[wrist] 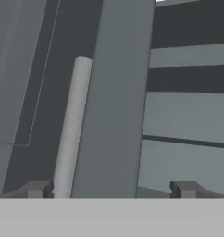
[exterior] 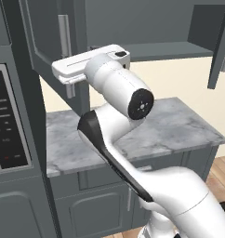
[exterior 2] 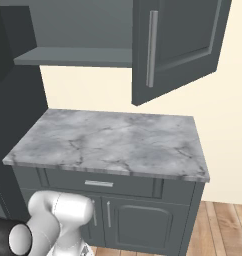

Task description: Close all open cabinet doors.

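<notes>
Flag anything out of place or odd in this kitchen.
Both wall-cabinet doors stand open: the left door swung out beside the claw, the right door hanging out over the marble counter. The shelf inside is exposed. Nothing looks spilled or damaged.

the grey marble counter [exterior 2: 118, 142] runs wide across the base cabinet [exterior 2: 143, 220], its top bare. under its near edge sits a drawer front [exterior 2: 100, 183] with a small flat handle, and below that two short doors. on the far side, above the counter, the shelf [exterior 2: 73, 56] inside the open wall cabinet is a flat grey board. to the right, a wooden floor [exterior 2: 225, 225] meets the foot of the base cabinet.
</notes>
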Robot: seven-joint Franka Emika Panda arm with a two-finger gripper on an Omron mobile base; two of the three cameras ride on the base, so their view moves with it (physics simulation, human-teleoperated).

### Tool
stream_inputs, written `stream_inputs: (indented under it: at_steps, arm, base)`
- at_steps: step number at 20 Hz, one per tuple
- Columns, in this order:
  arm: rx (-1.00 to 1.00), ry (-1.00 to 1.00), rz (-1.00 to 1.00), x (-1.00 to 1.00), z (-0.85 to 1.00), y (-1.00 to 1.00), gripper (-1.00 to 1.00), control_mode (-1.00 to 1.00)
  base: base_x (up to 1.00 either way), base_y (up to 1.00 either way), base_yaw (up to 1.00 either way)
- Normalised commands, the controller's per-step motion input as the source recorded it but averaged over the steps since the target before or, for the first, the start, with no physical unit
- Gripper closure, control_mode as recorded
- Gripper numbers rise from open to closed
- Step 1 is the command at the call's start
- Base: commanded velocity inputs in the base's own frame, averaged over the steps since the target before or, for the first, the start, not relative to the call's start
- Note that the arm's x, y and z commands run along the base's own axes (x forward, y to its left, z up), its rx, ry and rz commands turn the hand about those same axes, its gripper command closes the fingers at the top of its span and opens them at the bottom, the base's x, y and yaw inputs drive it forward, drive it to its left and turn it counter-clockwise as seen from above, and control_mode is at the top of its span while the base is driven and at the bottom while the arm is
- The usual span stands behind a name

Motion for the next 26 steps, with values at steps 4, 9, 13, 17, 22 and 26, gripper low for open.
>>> stream_inputs:
  at_steps: [4, 9, 13, 17, 22, 26]
  arm:
    - [0.00, 0.00, -0.16, 0.56, -0.06, -0.23, -1.00, -1.00]
    - [0.00, 0.00, -0.13, 0.53, -0.04, -0.35, -1.00, -1.00]
    - [0.00, 0.00, -0.02, 0.54, 0.00, -0.58, -1.00, -1.00]
    - [0.00, 0.00, 0.00, 0.56, 0.00, -0.59, -1.00, -1.00]
    - [0.00, 0.00, 0.00, 0.46, 0.00, -0.51, -1.00, -1.00]
    - [0.00, 0.00, 0.00, 0.48, 0.00, -0.44, -1.00, -1.00]
  base:
    - [0.00, 0.00, 0.00]
    - [0.00, 0.00, 0.00]
    - [0.00, 0.00, 0.00]
    - [0.00, 0.00, 0.00]
    - [0.00, 0.00, 0.00]
    - [0.00, 0.00, 0.00]
